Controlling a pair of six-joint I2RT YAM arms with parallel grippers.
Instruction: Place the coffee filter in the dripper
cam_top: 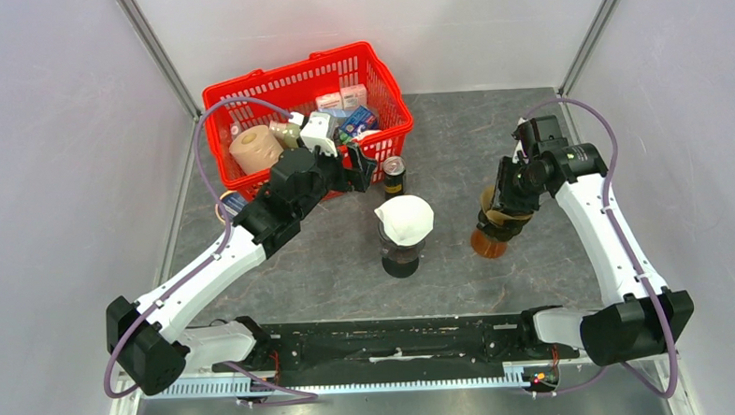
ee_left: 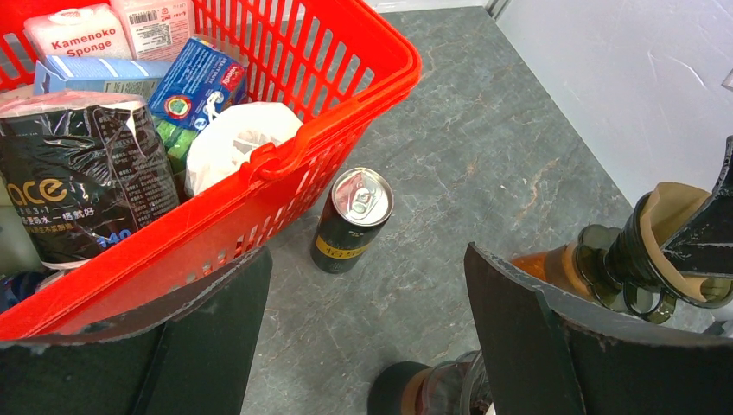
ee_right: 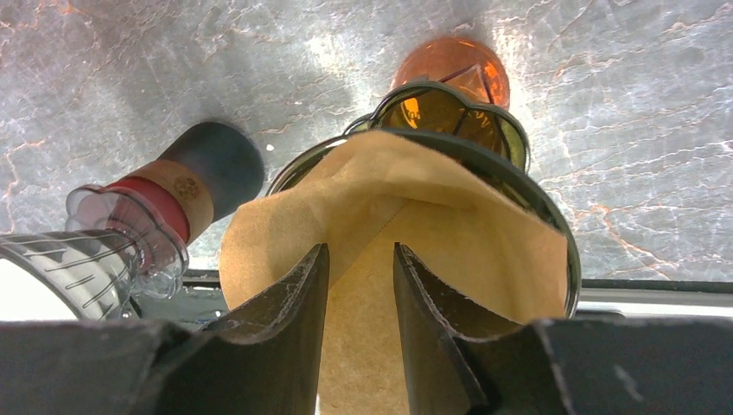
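Note:
A brown paper coffee filter [ee_right: 449, 251] sits opened as a cone in the dark glass dripper [ee_right: 540, 199], which stands on an amber carafe [ee_right: 449, 65] at the right of the table. Its left flap sticks out over the rim. My right gripper [ee_right: 361, 249] points down into the cone. Its fingers stand a narrow gap apart, with the paper's surface showing through the gap and nothing pinched. From above, the right gripper [cam_top: 506, 206] covers most of the filter [cam_top: 498, 222]. My left gripper [ee_left: 367, 251] hangs wide open and empty beside the basket.
A clear dripper holding a white filter [cam_top: 403, 217] stands on a dark carafe [cam_top: 402, 260] mid-table. A black drink can [cam_top: 394, 175] stands just behind it, by the red basket [cam_top: 246, 86], which holds packages and rolls. Grey walls close in both sides.

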